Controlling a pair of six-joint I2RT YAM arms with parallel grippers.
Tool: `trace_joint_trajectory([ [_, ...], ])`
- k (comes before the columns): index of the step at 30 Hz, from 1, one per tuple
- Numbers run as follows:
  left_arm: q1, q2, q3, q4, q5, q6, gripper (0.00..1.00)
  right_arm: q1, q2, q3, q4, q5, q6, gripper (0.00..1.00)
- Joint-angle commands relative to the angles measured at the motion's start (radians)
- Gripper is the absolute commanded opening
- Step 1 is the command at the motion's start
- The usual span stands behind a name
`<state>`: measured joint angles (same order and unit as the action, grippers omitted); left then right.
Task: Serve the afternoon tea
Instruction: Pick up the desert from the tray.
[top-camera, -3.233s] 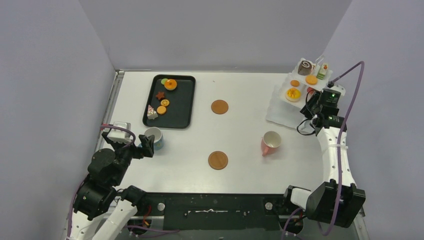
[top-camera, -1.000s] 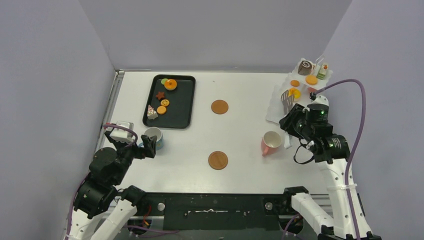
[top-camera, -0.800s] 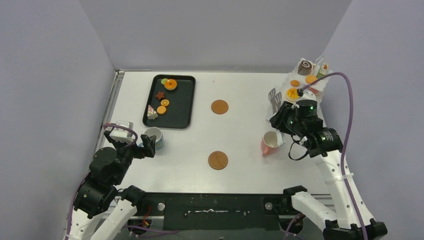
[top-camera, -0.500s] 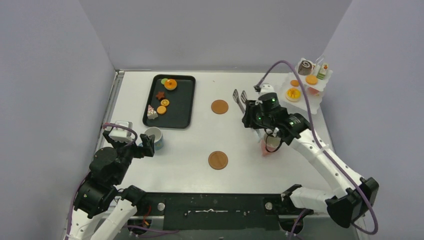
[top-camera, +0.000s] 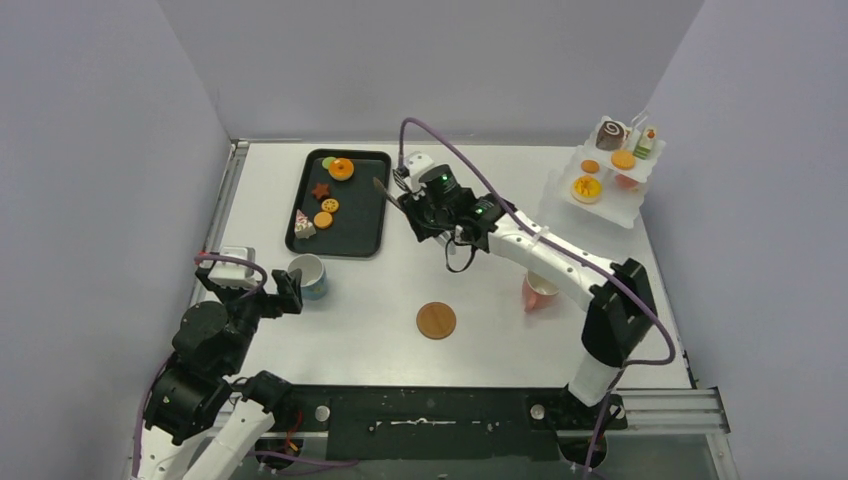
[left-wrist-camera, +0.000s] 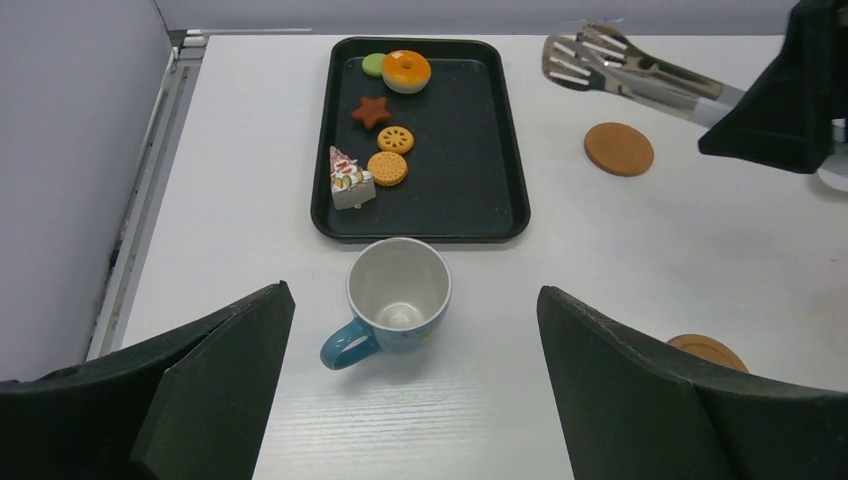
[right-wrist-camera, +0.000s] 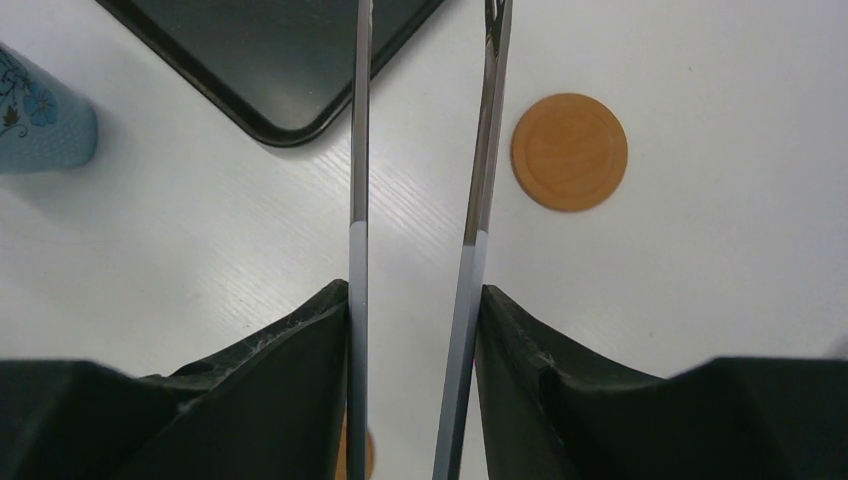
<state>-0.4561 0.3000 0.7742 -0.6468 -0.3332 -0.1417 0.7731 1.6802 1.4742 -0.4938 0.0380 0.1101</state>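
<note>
So, R gripper (right-wrist-camera: 412, 310) clamps slim metal tongs (right-wrist-camera: 360, 150) nr tray (left-wrist-camera: 470, 150).

A white surface (top-camera: 500, 290) with faint wood grain is closed in by plain pale lilac-grey walls (top-camera: 430, 60) at left, back and right. A metal rail (top-camera: 228, 200) lines its left edge. The light is soft and even.

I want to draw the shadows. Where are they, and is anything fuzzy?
Right wrist view: a soft grey shadow lies beside the blue cup, and the tongs look sharp. Left wrist view: the black fingers near the lens look huge. Top view: even light, only faint shadows on the table.
</note>
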Motion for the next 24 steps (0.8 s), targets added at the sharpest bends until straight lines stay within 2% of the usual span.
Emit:
trace_joint_trajectory([
  [1, 0.008, -0.008, 0.002, 0.039, -0.017, 0.017, 0.91, 0.048, 0.100, 0.143, 0.103, -0.018, -0.152, 0.44],
  [13, 0.033, -0.006, -0.001, 0.044, -0.020, 0.019, 0.90, 0.068, 0.442, 0.482, -0.069, -0.163, -0.253, 0.45],
  [24, 0.054, -0.001, -0.001, 0.046, -0.009, 0.016, 0.90, 0.077, 0.549, 0.571, -0.109, -0.232, -0.323, 0.45],
])
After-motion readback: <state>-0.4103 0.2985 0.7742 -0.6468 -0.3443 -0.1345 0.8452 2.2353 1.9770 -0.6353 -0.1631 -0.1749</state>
